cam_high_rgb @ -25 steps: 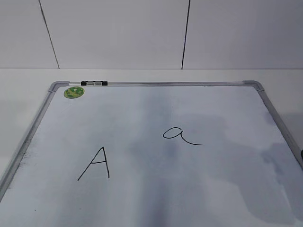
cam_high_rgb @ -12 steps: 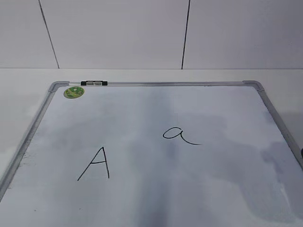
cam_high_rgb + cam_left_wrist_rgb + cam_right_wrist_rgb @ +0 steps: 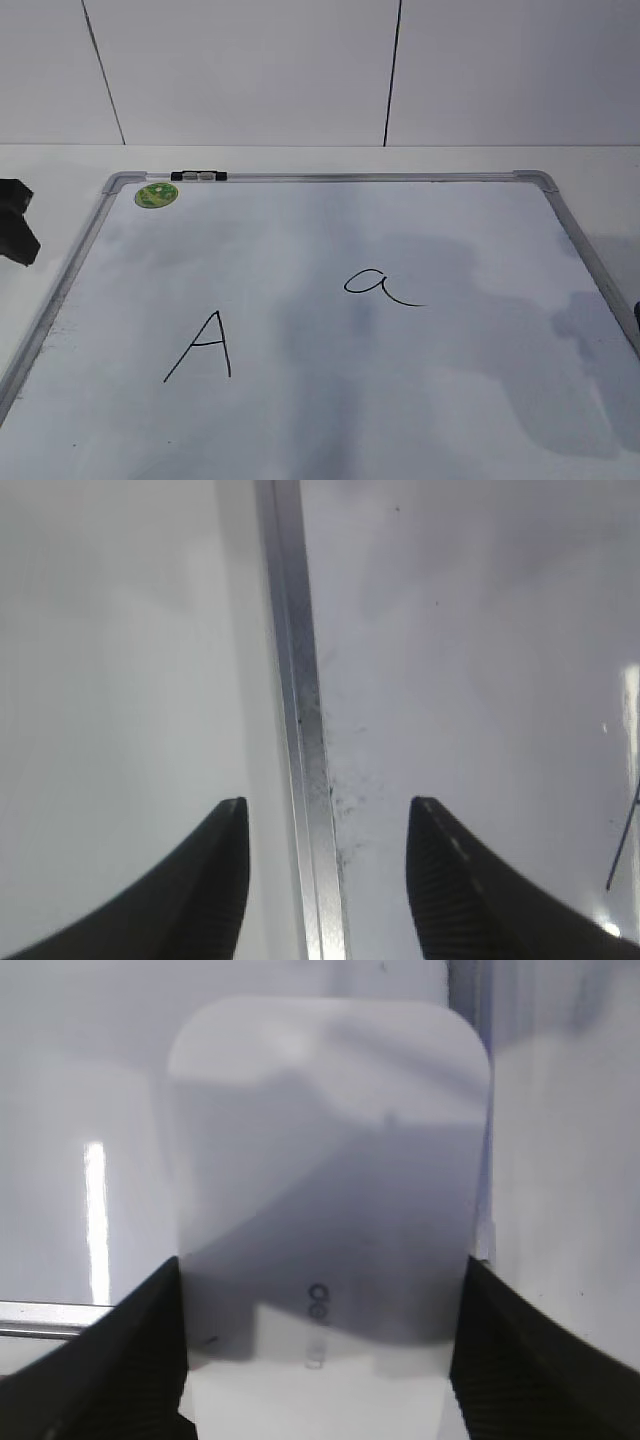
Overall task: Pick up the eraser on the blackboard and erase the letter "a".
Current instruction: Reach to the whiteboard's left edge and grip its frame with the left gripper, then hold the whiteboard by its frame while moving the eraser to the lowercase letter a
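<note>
The whiteboard (image 3: 420, 420) lies flat, with a green sticker (image 3: 157, 195) at its far left corner. The cursive letter "a" (image 3: 377, 285) is near the middle, right of a capital "A" (image 3: 203, 347). The eraser (image 3: 330, 1160) shows only in the right wrist view, white with small grey print, held up over the corner of the board's frame. My right gripper (image 3: 322, 1290) has both jaws against the eraser's sides. Only a dark sliver of it (image 3: 637, 315) shows in the exterior view. My left gripper (image 3: 325, 815) is open and empty, straddling the board's left frame rail (image 3: 300, 700).
A small black-and-white clip (image 3: 198, 176) sits on the far frame rail. The left arm (image 3: 15, 235) shows as a dark shape at the left edge, beside the board. White table and a tiled wall lie behind. Arm shadows fall on the board's right side.
The left arm has come into the exterior view at the left edge. The shadows on the board have shifted slightly. The letters are unchanged.
</note>
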